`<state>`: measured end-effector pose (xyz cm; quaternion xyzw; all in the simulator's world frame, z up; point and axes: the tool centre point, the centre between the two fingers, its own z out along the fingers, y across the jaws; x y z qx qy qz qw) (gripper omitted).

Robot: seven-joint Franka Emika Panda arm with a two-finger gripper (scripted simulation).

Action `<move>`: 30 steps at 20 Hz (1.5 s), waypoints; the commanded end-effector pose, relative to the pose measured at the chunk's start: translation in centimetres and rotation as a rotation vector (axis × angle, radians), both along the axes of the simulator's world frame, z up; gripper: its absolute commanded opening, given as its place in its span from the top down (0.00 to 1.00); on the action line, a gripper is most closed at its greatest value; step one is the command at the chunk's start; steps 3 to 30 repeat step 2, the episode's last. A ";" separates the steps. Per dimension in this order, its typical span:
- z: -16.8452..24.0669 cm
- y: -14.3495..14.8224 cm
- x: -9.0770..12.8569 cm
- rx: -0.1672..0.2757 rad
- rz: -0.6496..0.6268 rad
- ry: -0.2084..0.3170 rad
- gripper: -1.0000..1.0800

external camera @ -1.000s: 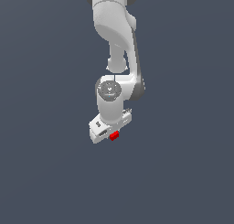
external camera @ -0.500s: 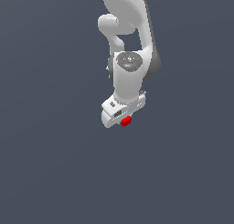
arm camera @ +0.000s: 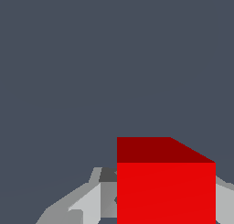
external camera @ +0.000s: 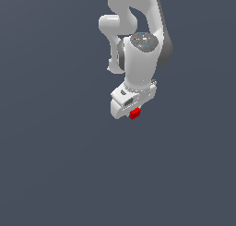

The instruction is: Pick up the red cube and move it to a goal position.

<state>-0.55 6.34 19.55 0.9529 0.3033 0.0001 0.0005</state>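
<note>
Red cube (external camera: 134, 113) held in white fingers (arm camera: 91, 201), plain grey backdrop all around

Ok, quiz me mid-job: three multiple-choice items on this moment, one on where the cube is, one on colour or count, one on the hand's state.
1. Where is the red cube?
A. Lying far from the arm
B. At the tip of the hand
C. On top of the arm's wrist

2. How many cubes show?
A. One
B. Two
C. Three

3. What is the hand doing?
A. Open, with nothing in it
B. Out of view
C. Shut on the cube

Answers:
1 B: in the exterior view the cube sits right under the white hand.
2 A: only one red cube appears in either view.
3 C: the wrist view shows grey fingers flanking the cube.
</note>
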 end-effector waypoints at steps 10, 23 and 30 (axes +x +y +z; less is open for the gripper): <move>0.4 0.3 -0.2 0.000 -0.001 0.000 1.00; 0.4 0.3 -0.2 0.000 -0.001 0.000 1.00; 0.4 0.3 -0.2 0.000 -0.001 0.000 1.00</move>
